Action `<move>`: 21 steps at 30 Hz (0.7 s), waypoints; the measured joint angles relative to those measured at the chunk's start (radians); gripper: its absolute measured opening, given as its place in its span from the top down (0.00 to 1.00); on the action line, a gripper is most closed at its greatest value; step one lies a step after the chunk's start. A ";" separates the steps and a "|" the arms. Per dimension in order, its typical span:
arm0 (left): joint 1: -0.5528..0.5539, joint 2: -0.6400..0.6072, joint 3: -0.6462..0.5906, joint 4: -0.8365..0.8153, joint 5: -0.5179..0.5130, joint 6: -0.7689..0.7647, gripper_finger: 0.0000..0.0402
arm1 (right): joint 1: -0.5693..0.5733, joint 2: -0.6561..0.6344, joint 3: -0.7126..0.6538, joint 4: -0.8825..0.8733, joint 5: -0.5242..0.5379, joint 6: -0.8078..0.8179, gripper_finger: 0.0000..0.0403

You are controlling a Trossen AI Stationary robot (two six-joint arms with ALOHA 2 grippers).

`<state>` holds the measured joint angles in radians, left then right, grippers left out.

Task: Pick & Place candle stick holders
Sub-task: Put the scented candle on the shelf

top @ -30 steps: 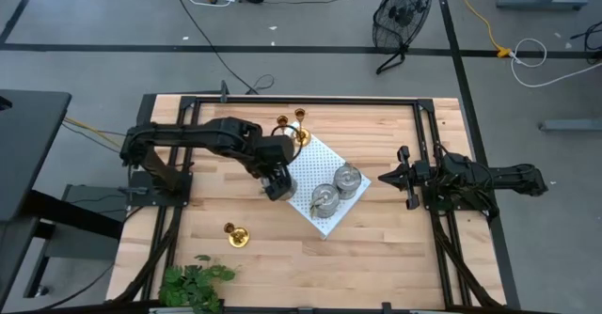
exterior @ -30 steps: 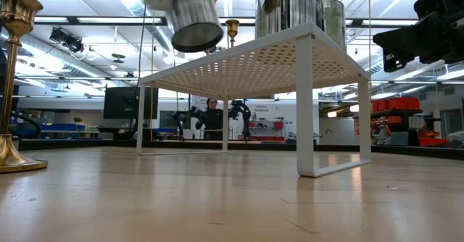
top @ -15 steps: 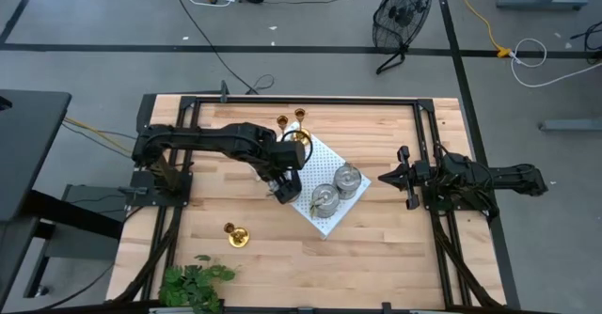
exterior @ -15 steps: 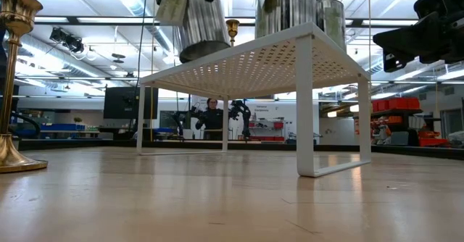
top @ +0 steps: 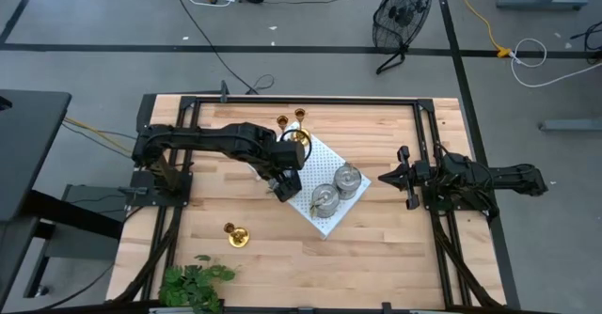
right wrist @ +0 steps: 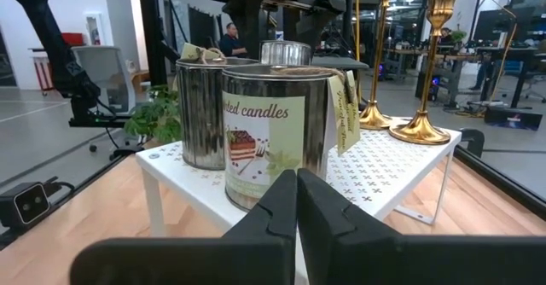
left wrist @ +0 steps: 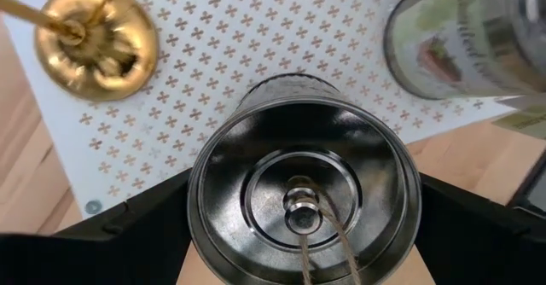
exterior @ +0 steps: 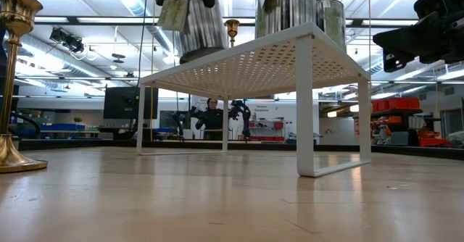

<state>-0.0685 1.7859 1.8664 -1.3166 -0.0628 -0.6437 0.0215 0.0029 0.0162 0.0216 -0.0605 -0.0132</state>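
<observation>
Item one: a silver-grey tin holder (left wrist: pixel 303 200), which I am holding in the left claw (top: pixel 282 184), jaws spread wide around its body. It is sitting at the left edge of the white perforated stand (top: pixel 331 166); in the low view its base (exterior: pixel 197 24) is meeting the stand's top, slightly tilted, though I cannot tell how firmly it is resting.

Items two and three: two more silver tins (top: pixel 324 198) (top: pixel 349 178) are standing upright on the near-right part of the stand, just beside each other. In the right wrist view the nearer one (right wrist: pixel 275 131) is showing a candle label with a paper tag hanging at its side.

Items four and five: two brass stick holders (top: pixel 299 137) (top: pixel 282 123) are standing at the far corner of the stand, close together.

Item six: a third brass holder (top: pixel 234 233) is standing alone on the wooden worktop (top: pixel 395 248), well apart from the stand, toward the near left.

The right claw (top: pixel 384 178) is waiting to the right of the stand with its fingers pressed together, holding nothing.

A leafy plant (top: pixel 196 283) is sitting at the near-left edge of the worktop.
</observation>
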 joint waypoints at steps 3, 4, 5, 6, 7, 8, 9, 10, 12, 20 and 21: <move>0.000 0.000 0.000 -0.022 -0.009 0.000 0.06 | 0.000 0.000 0.000 0.000 0.000 0.000 0.96; 0.000 0.000 0.000 -0.021 -0.012 0.000 0.06 | 0.000 0.000 0.000 0.000 0.000 0.000 0.96; 0.000 0.000 0.000 -0.022 -0.017 0.001 0.06 | 0.000 0.000 0.000 0.000 0.000 0.000 0.96; 0.000 0.000 0.000 -0.027 -0.021 0.001 0.06 | 0.000 0.000 0.000 0.000 0.000 0.000 0.96; 0.000 0.000 0.000 -0.034 -0.026 0.001 0.06 | 0.000 0.000 0.000 0.000 0.000 0.000 0.96; 0.000 0.000 0.000 -0.038 -0.030 0.001 0.06 | 0.000 0.000 0.000 0.000 0.000 0.000 0.96; 0.000 0.000 0.000 -0.037 -0.034 0.001 0.06 | 0.000 0.000 0.000 0.000 0.000 0.000 0.96; 0.000 0.000 0.000 -0.034 -0.038 0.001 0.06 | 0.000 0.000 0.000 0.000 0.000 0.000 0.96; 0.000 0.000 0.000 -0.033 -0.046 0.001 0.06 | 0.000 0.000 0.000 0.000 0.000 0.000 0.96; 0.000 0.000 0.000 -0.023 -0.067 0.003 0.04 | 0.000 0.000 0.000 0.000 0.000 0.000 0.96; 0.000 0.000 0.000 -0.019 -0.067 0.003 0.04 | 0.000 0.000 0.000 0.000 0.000 0.000 0.96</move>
<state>-0.0685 1.7859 1.8664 -1.3354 -0.1295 -0.6403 0.0212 0.0029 0.0162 0.0216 -0.0605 -0.0131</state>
